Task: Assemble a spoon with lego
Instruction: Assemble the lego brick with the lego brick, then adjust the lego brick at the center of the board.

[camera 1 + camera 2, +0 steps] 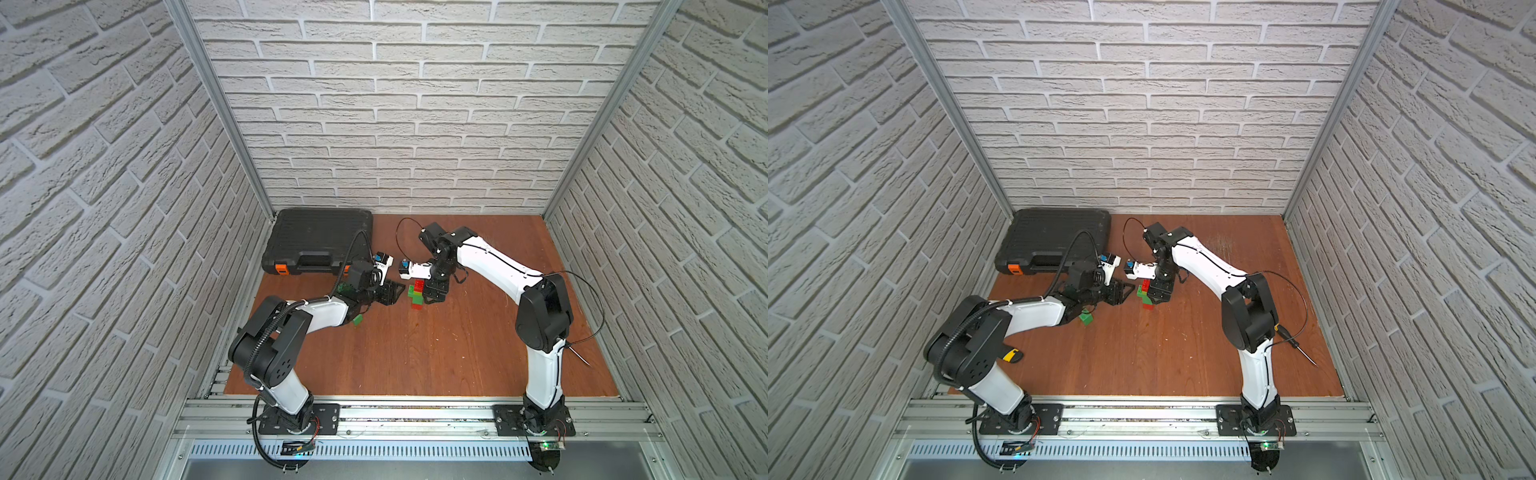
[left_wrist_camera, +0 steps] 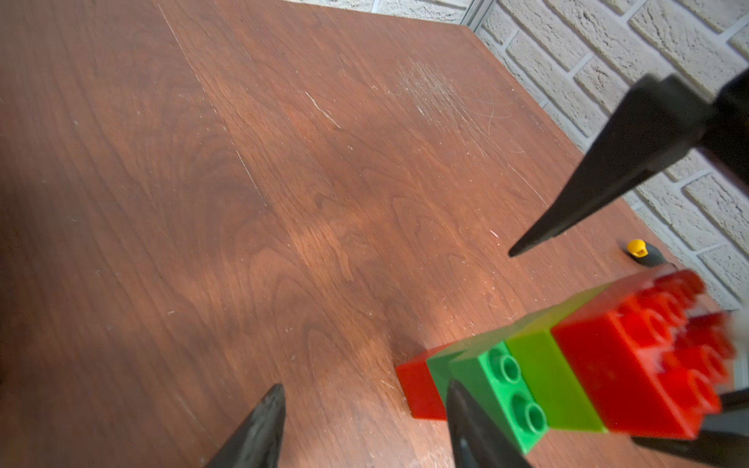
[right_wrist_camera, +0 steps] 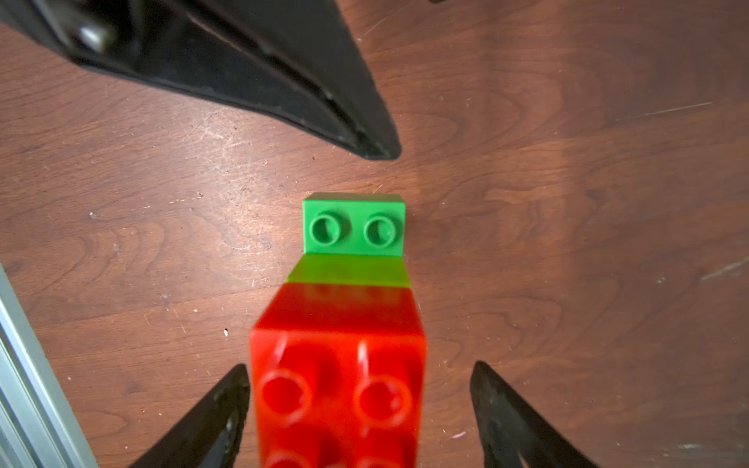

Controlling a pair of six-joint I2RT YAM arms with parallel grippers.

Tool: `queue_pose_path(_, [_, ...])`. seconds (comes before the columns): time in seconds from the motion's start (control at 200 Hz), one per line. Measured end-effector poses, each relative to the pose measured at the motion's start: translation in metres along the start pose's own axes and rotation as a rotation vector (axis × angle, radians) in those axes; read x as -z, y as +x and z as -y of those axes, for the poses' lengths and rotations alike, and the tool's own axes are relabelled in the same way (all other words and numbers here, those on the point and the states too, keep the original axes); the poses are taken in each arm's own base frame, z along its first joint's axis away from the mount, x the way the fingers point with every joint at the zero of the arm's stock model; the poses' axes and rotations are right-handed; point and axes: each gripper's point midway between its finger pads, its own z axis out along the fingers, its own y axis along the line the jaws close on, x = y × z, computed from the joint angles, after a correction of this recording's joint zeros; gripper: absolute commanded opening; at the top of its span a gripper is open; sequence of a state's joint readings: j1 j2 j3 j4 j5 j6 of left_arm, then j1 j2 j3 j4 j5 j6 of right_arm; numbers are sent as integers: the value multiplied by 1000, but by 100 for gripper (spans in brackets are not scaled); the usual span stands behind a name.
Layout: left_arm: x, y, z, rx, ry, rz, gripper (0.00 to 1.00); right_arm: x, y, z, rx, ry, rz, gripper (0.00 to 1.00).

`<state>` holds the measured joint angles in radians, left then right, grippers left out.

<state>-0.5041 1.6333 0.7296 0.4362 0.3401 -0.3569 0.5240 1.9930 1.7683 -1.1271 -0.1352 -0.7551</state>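
Here we go, a robotics lab test cell: faux white-brick panels [image 1: 415, 104] on 3 sides, aluminium frame posts [image 1: 220, 108] in the corners, a scratched wooden tabletop [image 1: 415, 353]. Left arm [image 1: 320, 313] and right arm [image 1: 498, 262] are bolted to a slotted metal rail [image 1: 415, 415] at 6 o'clock, with a black toolcase [image 1: 318, 245] at 10 o'clock and a screwdriver [image 1: 1292, 338] at 4 o'clock.

The spoon [image 1: 1144, 296] stands mid-counter [image 1: 1183, 357], the right claw [image 1: 1155, 297] at its 3 o'clock, the left claw [image 1: 1126, 291] at 9 and a loose green brick [image 1: 1086, 318] towards 8.
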Motion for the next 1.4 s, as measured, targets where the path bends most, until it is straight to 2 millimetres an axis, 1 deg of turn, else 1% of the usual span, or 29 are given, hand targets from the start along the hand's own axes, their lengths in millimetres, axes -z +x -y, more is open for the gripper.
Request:
queue_pose_path(0.145, [5, -1, -1, -3, -7, 5, 63, 14, 3, 2, -11, 22, 24, 85])
queue_pose_path(0.23, [6, 0, -2, -3, -9, 4, 63, 18, 6, 3, -17, 30, 30, 85])
queue_pose_path(0.615, [15, 2, -8, -8, -36, 1, 63, 14, 19, 10, -47, 32, 11, 85])
queue_pose_path(1.4, [22, 4, -13, -2, -58, -3, 63, 16, 29, 27, -125, 67, 11, 86])
